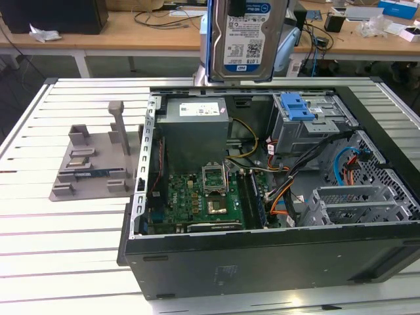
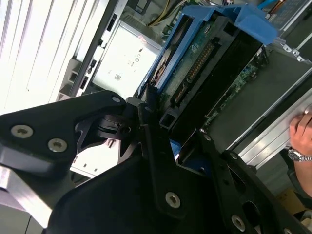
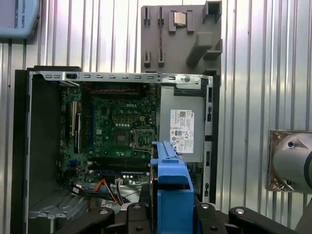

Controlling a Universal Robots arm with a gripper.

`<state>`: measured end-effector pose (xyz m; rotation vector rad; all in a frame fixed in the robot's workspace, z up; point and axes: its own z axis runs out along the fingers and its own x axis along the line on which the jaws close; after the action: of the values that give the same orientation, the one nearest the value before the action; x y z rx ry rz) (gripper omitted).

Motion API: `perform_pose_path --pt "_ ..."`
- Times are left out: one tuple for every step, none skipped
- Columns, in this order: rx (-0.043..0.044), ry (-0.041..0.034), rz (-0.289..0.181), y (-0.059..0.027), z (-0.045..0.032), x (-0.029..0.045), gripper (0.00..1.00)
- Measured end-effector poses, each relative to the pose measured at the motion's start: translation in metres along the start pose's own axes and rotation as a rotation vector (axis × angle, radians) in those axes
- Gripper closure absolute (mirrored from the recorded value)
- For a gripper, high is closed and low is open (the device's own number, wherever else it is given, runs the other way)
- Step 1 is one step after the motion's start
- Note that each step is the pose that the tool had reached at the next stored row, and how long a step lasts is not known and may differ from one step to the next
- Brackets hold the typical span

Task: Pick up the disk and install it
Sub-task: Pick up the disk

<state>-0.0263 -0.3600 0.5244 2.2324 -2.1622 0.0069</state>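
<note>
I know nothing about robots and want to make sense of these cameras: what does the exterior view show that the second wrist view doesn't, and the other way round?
Exterior view: the disk with its labelled face, held high, a grey fixture tray at the exterior view's left, and wooden workbenches behind. Second wrist view: the robot's black hand up close, clamped on the disk's blue carrier, the disk's circuit-board side, and a person's hand wearing a watch. Both: the disk, the grey power supply and the open computer case.
</note>
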Motion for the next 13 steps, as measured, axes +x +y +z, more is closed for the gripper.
perform_pose_path --pt "0.0 0.0 0.0 -0.0001 0.0001 0.0014 0.64" --pt "0.0 -0.0001 0.0 -0.0002 0.0002 0.0027 0.64" --pt "0.0 -0.0001 0.0 -0.0002 0.0003 0.0042 0.64" --pt "0.0 0.0 0.0 -0.0003 0.0003 0.0053 0.64" --pt "0.0 0.0 0.0 -0.0004 0.0005 0.0075 0.64" --pt "0.0 0.0 0.0 -0.0004 0.0006 0.0088 0.64" --pt "0.0 0.0 0.0 -0.0006 0.0007 0.0107 0.64" --pt "0.0 0.0 0.0 -0.0007 0.0008 0.0126 0.64" --pt "0.0 0.0 0.0 -0.0008 0.0009 0.0136 0.64" --pt "0.0 0.0 0.0 -0.0008 0.001 0.0148 0.64" --pt "0.0 -0.0001 0.0 -0.001 0.0011 0.0162 0.64" --pt "0.0001 -0.0001 0.0 -0.001 0.0012 0.0173 0.64" --pt "0.0 0.0 0.0 -0.0012 0.0013 0.0193 0.64"
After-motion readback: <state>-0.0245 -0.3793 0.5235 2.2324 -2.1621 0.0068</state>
